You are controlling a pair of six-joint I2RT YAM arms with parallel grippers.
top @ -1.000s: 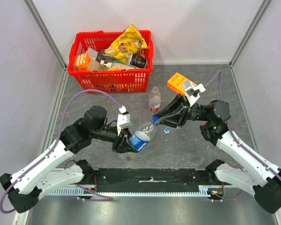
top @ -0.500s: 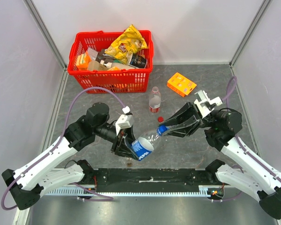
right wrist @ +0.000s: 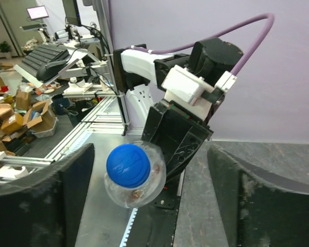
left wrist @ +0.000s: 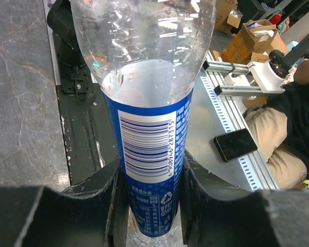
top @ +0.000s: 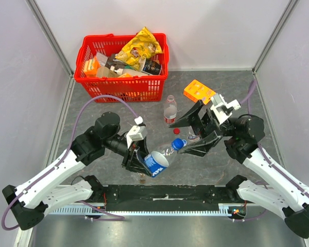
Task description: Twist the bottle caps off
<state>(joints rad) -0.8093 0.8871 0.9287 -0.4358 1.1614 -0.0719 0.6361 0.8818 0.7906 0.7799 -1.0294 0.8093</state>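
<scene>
My left gripper is shut on the lower body of the blue-labelled bottle, which it holds tilted above the table. The neck points right, and the blue cap sits on it. My right gripper is open wide with its fingers on either side of that cap, not touching it. In the right wrist view the cap lies nearer the left finger. A red-labelled bottle stands upright behind. A loose red cap lies on the table.
A red basket full of snack packs stands at the back left. An orange box lies at the back right, just behind my right wrist. The black base rail runs along the near edge. Grey walls close in both sides.
My right gripper has opened and let go of the blue cap, which stays on the neck. Before that, both arms shifted the bottle slightly right and down. The left grip is unchanged.
</scene>
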